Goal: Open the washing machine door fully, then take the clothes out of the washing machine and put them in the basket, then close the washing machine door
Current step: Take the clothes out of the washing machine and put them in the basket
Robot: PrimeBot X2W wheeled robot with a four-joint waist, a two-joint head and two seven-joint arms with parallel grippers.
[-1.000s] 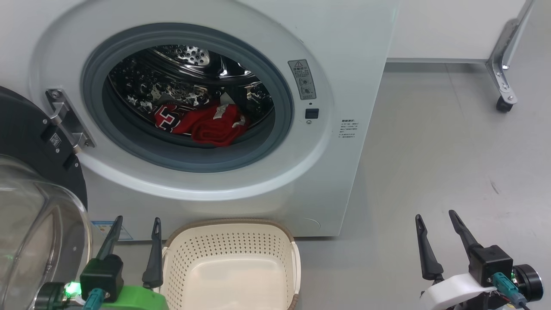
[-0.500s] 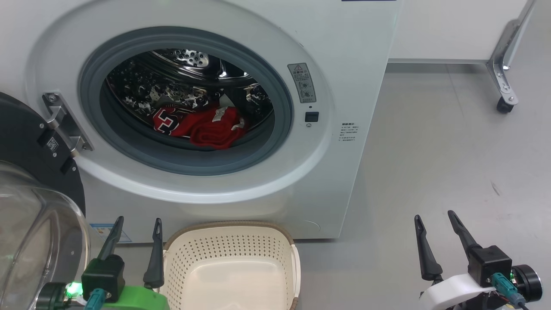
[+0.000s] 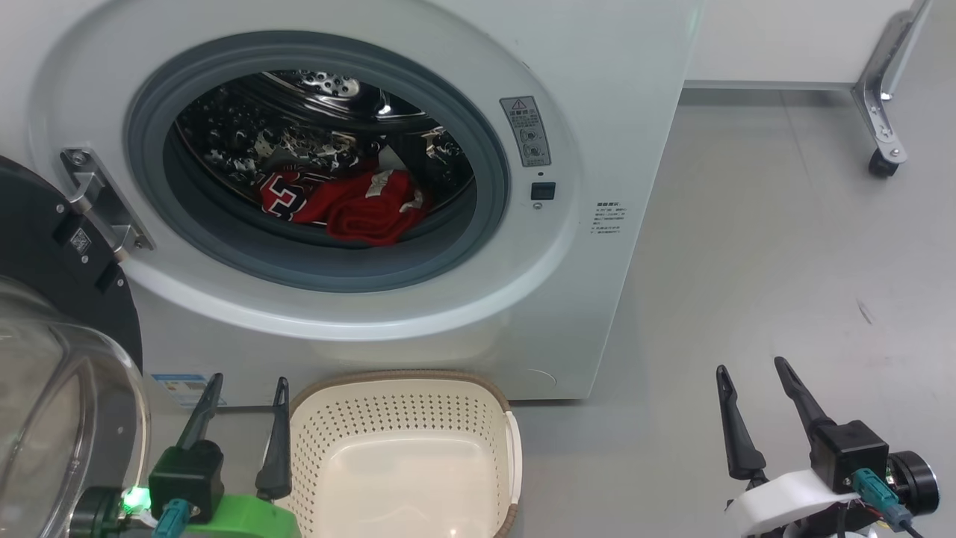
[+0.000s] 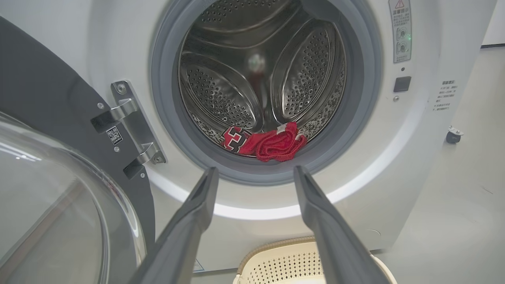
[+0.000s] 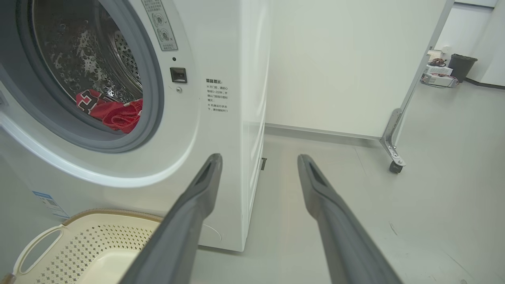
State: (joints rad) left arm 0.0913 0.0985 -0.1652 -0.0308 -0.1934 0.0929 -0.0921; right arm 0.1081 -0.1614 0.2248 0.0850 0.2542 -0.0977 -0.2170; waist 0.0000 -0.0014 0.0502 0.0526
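The white washing machine [image 3: 612, 97] stands with its round door [image 3: 52, 359] swung wide to the left on its metal hinge [image 3: 97, 202]. Red clothes [image 3: 351, 205] lie at the bottom of the steel drum, also seen as red clothes [image 4: 268, 142] and red clothes [image 5: 112, 112]. The cream basket [image 3: 403, 388] sits on the floor right before the machine and holds nothing. My left gripper [image 3: 246, 385] is open, low between the door's glass bowl and the basket. My right gripper [image 3: 750, 370] is open over bare floor to the right of the machine.
A white panel on a metal leg with a black castor [image 3: 881, 164] stands at the far right. A dark bin [image 5: 461, 67] and some boxes sit far back. Grey floor [image 3: 784, 261] stretches right of the machine.
The whole head view has shifted slightly, so the machine sits a little higher and further left in it. Both grippers stay open and low; the clothes have not moved.
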